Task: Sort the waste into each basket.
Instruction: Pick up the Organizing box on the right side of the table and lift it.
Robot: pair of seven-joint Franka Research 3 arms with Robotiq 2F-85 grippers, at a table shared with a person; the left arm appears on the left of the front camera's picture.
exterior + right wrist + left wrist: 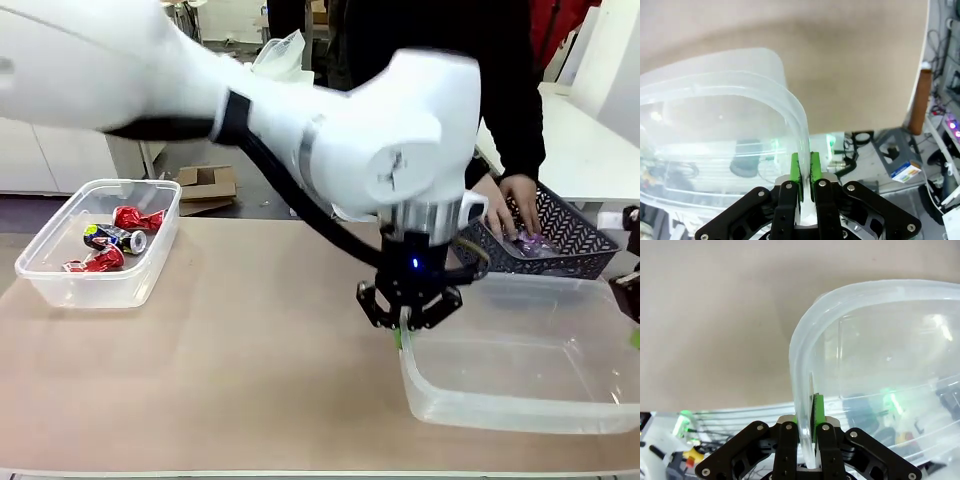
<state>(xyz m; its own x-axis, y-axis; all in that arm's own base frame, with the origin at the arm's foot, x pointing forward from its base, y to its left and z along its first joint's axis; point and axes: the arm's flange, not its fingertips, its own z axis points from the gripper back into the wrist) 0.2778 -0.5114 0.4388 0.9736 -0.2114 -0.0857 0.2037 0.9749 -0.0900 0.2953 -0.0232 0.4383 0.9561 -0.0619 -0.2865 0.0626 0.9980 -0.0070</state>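
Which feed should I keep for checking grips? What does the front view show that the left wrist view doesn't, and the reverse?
The front view adds the small tub holding crushed cans, and a person's hand in the dark lattice basket. The left wrist view adds the close-up: green pads pinching the clear tub wall, one on each side. Both show the left claw shut on that tub's rim, above the tan table.
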